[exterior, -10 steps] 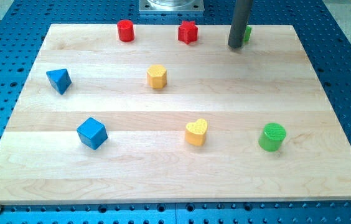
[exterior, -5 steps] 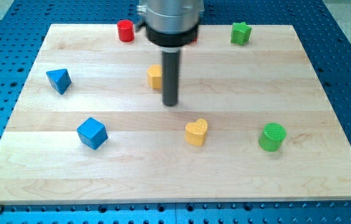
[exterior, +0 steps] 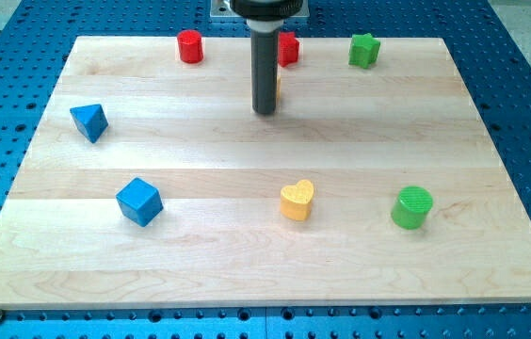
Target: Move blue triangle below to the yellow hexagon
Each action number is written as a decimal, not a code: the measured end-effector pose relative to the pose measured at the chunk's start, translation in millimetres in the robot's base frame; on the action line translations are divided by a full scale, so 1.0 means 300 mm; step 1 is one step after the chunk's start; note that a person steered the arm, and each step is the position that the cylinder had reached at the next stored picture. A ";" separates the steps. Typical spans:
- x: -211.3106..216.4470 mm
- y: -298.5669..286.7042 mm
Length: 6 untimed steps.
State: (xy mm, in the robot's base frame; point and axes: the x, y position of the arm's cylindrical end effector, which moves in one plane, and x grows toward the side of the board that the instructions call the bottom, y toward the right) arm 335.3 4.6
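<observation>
My tip point(exterior: 265, 111) rested on the counter point(exterior: 360, 141) near the view's top centre — a bare rod, no tool to clench or release. The yellow hexagon point(exterior: 277, 87) was almost wholly hidden behind it. The blue triangle point(exterior: 88, 121) sat well apart, at the view's left.

The rod hangs straight down from its round mount at the view's top, dark and upright. My tip point(exterior: 265, 111) sits low on the surface, just left of centre, with the shaft rising plumb above it.
</observation>
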 end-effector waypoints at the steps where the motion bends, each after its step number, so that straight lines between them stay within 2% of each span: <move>1: 0.071 -0.008; 3: 0.290 -0.465; 4: 0.327 -0.636; 5: 0.346 -0.636; 6: 0.428 -0.796</move>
State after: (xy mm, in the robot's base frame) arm 463.6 -234.2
